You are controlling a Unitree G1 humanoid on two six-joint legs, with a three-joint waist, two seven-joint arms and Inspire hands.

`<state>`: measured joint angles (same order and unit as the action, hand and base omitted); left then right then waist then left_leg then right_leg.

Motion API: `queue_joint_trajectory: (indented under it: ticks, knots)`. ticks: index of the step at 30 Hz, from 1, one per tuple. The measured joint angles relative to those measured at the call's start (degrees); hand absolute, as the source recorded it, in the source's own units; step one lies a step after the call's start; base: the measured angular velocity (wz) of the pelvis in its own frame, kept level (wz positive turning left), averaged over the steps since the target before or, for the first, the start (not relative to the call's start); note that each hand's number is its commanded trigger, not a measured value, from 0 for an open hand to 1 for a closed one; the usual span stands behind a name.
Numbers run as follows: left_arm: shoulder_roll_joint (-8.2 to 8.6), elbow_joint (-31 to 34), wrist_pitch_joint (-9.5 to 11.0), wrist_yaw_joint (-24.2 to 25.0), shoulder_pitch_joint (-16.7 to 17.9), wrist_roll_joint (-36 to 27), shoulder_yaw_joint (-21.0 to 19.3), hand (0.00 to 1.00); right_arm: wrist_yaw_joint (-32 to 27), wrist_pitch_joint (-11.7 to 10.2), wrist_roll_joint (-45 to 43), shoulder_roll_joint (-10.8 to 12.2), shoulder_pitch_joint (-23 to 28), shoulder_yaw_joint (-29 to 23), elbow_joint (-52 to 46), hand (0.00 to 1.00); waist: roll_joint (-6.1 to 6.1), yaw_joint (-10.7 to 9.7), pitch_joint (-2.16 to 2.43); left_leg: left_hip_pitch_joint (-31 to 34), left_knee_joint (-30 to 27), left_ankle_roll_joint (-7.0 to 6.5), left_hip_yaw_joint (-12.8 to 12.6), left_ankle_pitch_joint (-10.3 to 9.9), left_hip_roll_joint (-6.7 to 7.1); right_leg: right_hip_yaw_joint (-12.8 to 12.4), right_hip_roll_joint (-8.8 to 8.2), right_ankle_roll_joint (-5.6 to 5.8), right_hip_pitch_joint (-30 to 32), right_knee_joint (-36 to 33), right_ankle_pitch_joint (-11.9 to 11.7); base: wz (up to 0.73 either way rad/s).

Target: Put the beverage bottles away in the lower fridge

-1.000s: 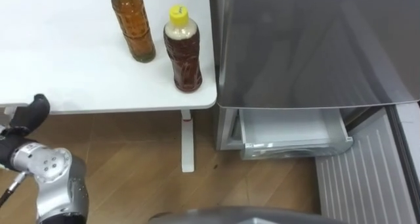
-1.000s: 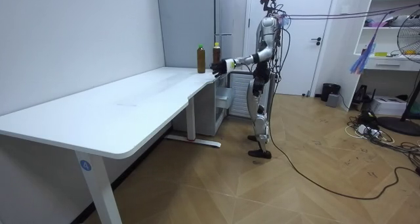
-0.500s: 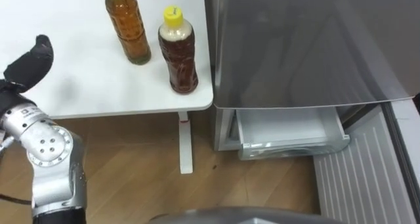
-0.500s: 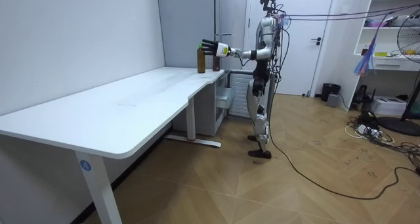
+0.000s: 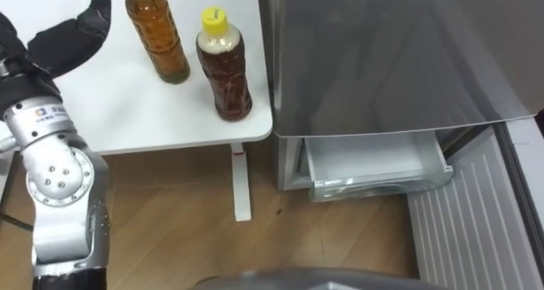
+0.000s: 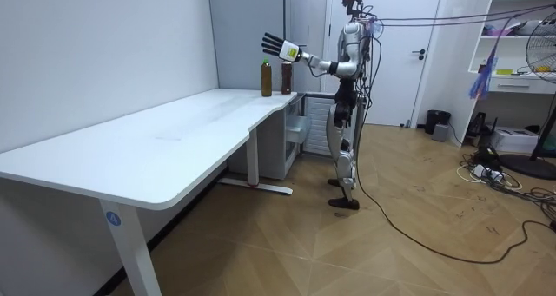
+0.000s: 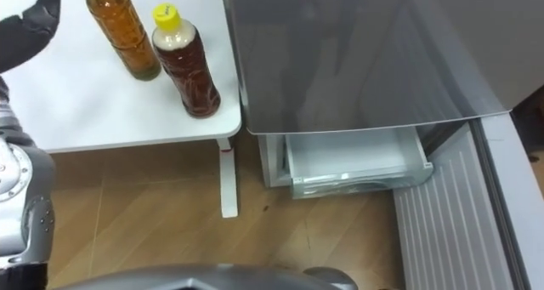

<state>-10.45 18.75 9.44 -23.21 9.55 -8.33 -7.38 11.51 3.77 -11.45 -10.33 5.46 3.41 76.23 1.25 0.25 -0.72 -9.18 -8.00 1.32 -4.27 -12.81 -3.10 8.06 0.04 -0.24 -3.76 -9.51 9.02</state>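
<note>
Two drink bottles stand near the right edge of the white table (image 5: 127, 111): one with amber drink and a green cap (image 5: 157, 39), and a darker one with a yellow cap (image 5: 223, 69). My left hand (image 5: 59, 39) hangs above the table to the left of the green-capped bottle, fingers spread and straight, touching nothing. In the room view, that hand (image 6: 276, 46) is held up over both bottles (image 6: 267, 77). The grey fridge (image 5: 382, 60) stands right of the table, and its lower drawer (image 5: 374, 162) is pulled out and looks bare inside.
A ribbed grey panel (image 5: 476, 230) lies low at the right of the open drawer. Wooden floor (image 5: 187, 239) shows under the table, with a white table leg (image 5: 241, 188) just left of the fridge. I stand upright in front of the fridge at the table's end.
My left hand has risen from just above the tabletop's height to higher than the bottle tops, and its fingers have stayed open. The bottles have not moved.
</note>
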Motion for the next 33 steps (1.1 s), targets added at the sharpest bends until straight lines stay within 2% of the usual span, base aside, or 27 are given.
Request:
queue_joint_trajectory:
  ticks: [6, 9, 15, 29, 33]
  knots:
    - [-0.63, 0.30, -1.15, 7.56, -0.28, 0.00, 4.38, 0.00, 0.57, -0.12, -0.05, -0.33, -0.64, 1.64, 0.05, 0.00, -0.13, -0.08, 0.02, 0.94, -0.26, 0.00, -0.30, 0.01, -0.06, -0.03, 0.02, -0.09, 0.85, -0.23, -0.06, -0.01]
    - [-1.84, 1.07, -2.24, 10.53, -1.30, 0.10, 5.37, 0.00, 0.60, -0.23, -0.05, -0.32, -0.84, 1.67, 0.06, 0.00, -0.34, -0.17, 0.00, 1.15, -0.34, 0.00, -0.30, 0.01, -0.06, 0.00, 0.02, -0.12, 0.89, -0.16, -0.07, -0.01]
    - [-2.75, 3.63, -2.42, 15.07, -2.73, 0.09, 5.46, 0.00, 0.87, -0.43, -0.11, -0.44, -1.31, 1.67, 0.10, 0.00, -0.96, -1.45, 0.31, 1.41, -0.49, 0.00, -0.34, 0.01, -0.06, 0.14, -0.01, -0.12, 0.86, -0.14, -0.07, 0.02]
    - [-3.04, 3.62, -3.38, 20.45, -3.12, -0.25, 5.54, 0.00, 2.52, -0.55, -0.09, -0.72, -1.46, 1.54, 0.11, 0.00, -1.11, -1.55, 0.19, 1.42, -0.65, 0.00, -0.46, 0.01, -0.06, -0.09, 0.00, -0.11, 0.85, -0.18, -0.07, 0.00]
    - [-3.07, 3.62, -4.71, 21.60, -3.12, -0.82, 5.53, 0.00, 2.52, -0.54, -0.13, -0.72, -1.45, 1.53, 0.14, 0.00, -1.10, -1.63, 0.17, 1.29, -0.65, 0.01, -0.44, 0.01, -0.07, -0.13, 0.00, -0.11, 0.80, -0.26, -0.07, 0.00]
